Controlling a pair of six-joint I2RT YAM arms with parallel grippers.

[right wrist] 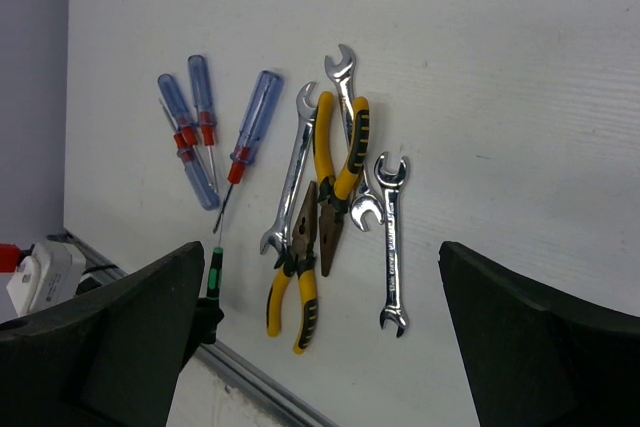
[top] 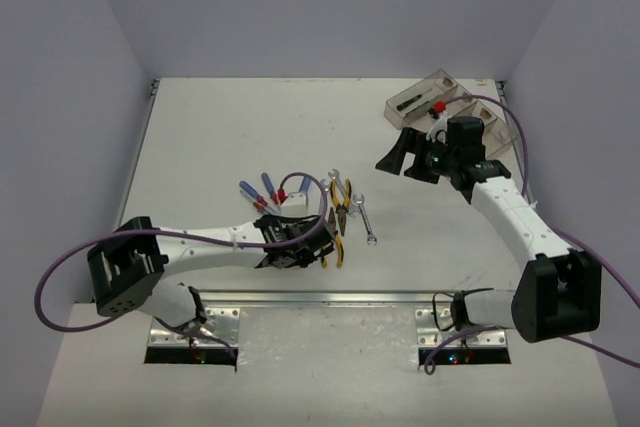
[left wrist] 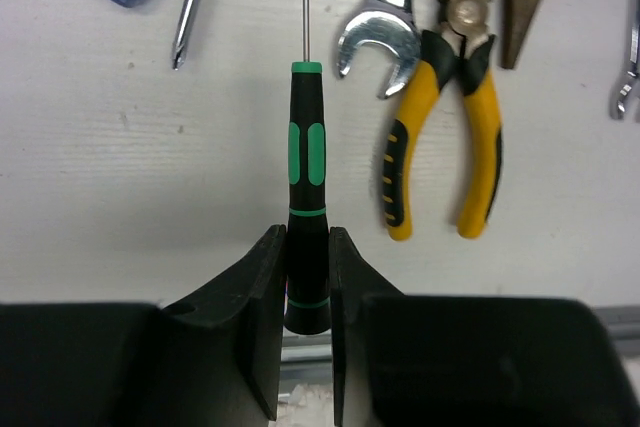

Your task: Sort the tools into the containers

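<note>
My left gripper is shut on the butt of a black-and-green screwdriver held just above the table; in the top view this gripper is at the near edge of the tool pile. Beside it lie yellow-and-black pliers and a silver wrench. My right gripper is open and empty, high above the table; in the top view it hangs just in front of the clear bins. Ahead of it lie blue-and-red screwdrivers, two pliers and wrenches.
The bin tray stands at the far right corner; a black-and-green tool lies in its bins. A metal rail runs along the near table edge. Purple cables loop over both arms.
</note>
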